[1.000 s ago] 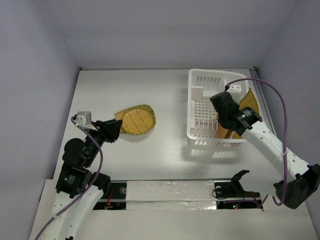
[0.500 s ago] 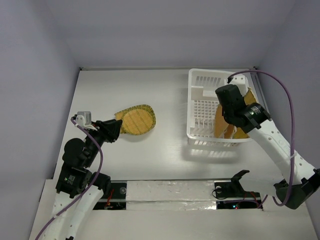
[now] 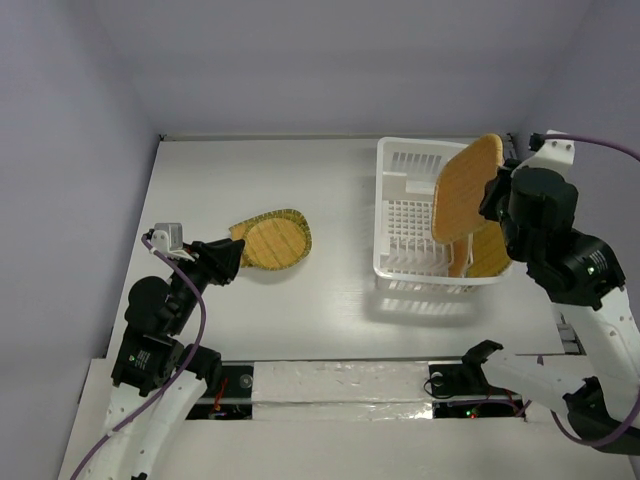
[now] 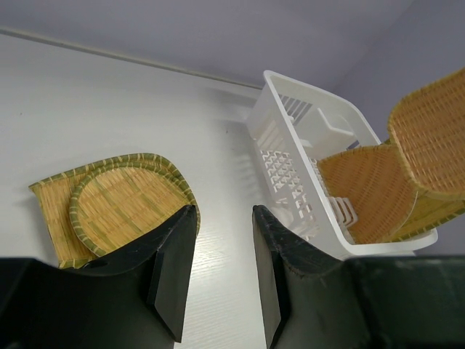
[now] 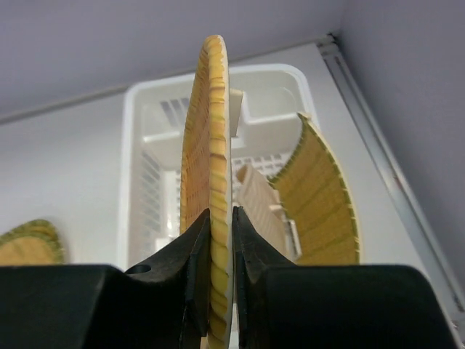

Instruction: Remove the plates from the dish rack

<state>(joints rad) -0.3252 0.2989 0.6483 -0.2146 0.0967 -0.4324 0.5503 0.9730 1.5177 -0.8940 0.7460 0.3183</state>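
My right gripper [image 3: 492,195] is shut on the edge of one orange-tan woven plate [image 3: 463,188] and holds it upright above the white dish rack [image 3: 400,160]. In the right wrist view the fingers [image 5: 221,214] pinch this plate's rim [image 5: 214,109]. Another plate [image 3: 490,250] leans inside the rack at its right side [image 5: 320,196]. Two plates [image 3: 272,240] lie stacked on the table at the left. My left gripper [image 3: 232,258] is open and empty just beside them, its jaws [image 4: 224,214] over bare table next to the stack [image 4: 109,207].
The rack stands at the table's back right, close to the right wall rail [image 5: 370,138]. A white ridged divider [image 5: 258,196] stands inside the rack beside the leaning plate. Bare table [image 3: 340,260] lies between the stack and the rack.
My right gripper has lifted the held plate up and out of the rack, moving up and to the right. The left arm and the stacked plates have not moved.
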